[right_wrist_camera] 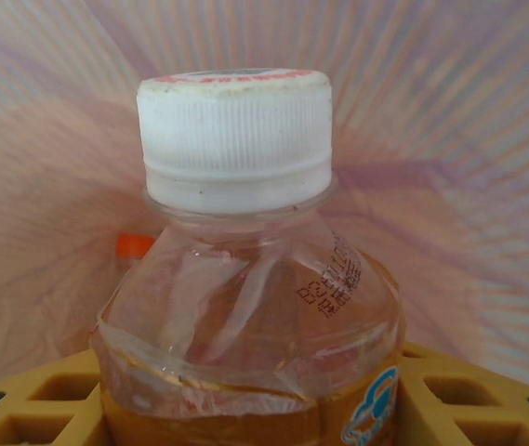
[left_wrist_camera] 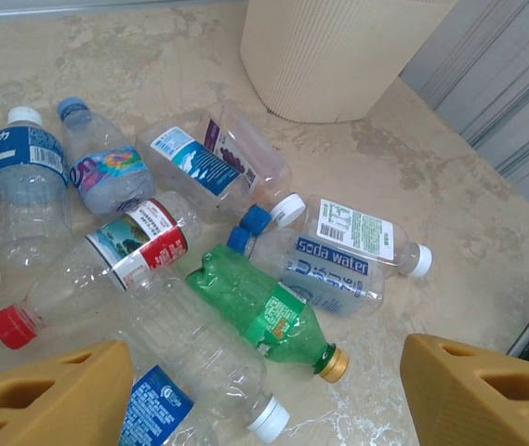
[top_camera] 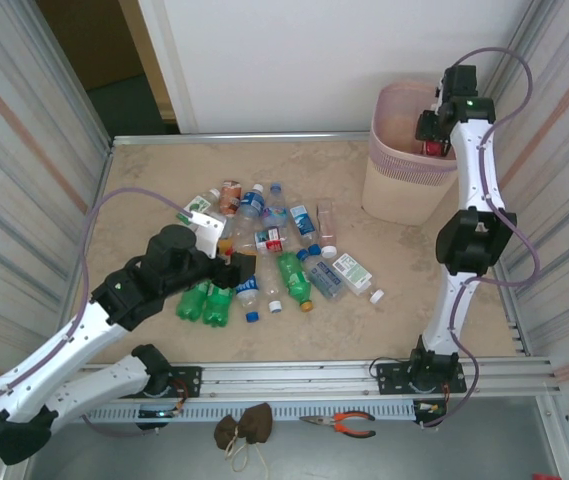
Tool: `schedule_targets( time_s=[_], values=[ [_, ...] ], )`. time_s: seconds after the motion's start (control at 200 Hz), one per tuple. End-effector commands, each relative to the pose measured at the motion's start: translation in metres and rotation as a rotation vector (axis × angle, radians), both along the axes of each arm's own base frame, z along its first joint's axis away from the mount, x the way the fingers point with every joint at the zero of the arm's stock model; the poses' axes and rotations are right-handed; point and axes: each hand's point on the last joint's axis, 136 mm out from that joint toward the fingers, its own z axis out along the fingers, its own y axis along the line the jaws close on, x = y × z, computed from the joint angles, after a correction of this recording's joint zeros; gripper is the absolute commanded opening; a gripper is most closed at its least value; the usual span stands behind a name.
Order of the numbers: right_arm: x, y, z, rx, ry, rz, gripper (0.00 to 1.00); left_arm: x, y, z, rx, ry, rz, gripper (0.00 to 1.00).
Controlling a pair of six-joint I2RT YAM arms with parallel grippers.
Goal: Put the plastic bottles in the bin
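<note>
I see my left gripper spread above the plastic bottles heaped mid-table. One blue label reads "soda water"; beside it, a crumpled green bottle, gold cap. Far right, my right gripper pinches a clear white-capped bottle, orange label, over the pink bin.

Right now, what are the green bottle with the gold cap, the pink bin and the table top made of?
The green bottle looks like thin, glossy, see-through plastic: it is dented and crinkled. The pink bin seems matte plastic, with fine ribs and small holes near its rim. The table top looks like smooth, mottled beige stone, or a laminate copying it; I can't tell which.
</note>
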Motion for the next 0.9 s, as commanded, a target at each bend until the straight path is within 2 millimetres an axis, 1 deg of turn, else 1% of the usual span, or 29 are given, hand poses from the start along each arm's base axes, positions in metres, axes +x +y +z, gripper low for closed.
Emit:
schedule_targets(
  time_s=[0.0,0.19,0.336,0.471,0.556,0.666,0.751,0.897],
  values=[
    [-0.011,-0.005,-0.033,0.003,0.114,-0.041,0.43,0.003,0.005,-0.011,0.029,0.038,0.030,0.76],
    [-0.011,-0.003,-0.085,0.026,0.240,-0.039,0.45,0.004,0.013,-0.024,0.070,0.089,0.053,0.78],
    [-0.010,0.001,-0.117,0.047,0.305,-0.033,0.45,0.006,0.022,-0.030,0.081,0.123,0.089,0.82],
    [-0.010,0.001,-0.137,0.050,0.344,-0.034,0.47,0.006,0.032,-0.038,0.102,0.159,0.129,0.84],
    [-0.011,0.001,-0.147,0.053,0.366,-0.035,0.49,0.005,0.038,-0.044,0.123,0.187,0.155,0.85],
    [-0.012,0.002,-0.153,0.058,0.380,-0.037,0.55,0.004,0.052,-0.053,0.171,0.223,0.213,0.87],
    [-0.013,0.004,-0.151,0.057,0.379,-0.034,0.61,0.000,0.063,-0.062,0.221,0.256,0.248,0.88],
    [-0.013,0.003,-0.142,0.053,0.360,-0.035,0.66,-0.010,0.081,-0.079,0.312,0.327,0.296,0.88]
  ],
)
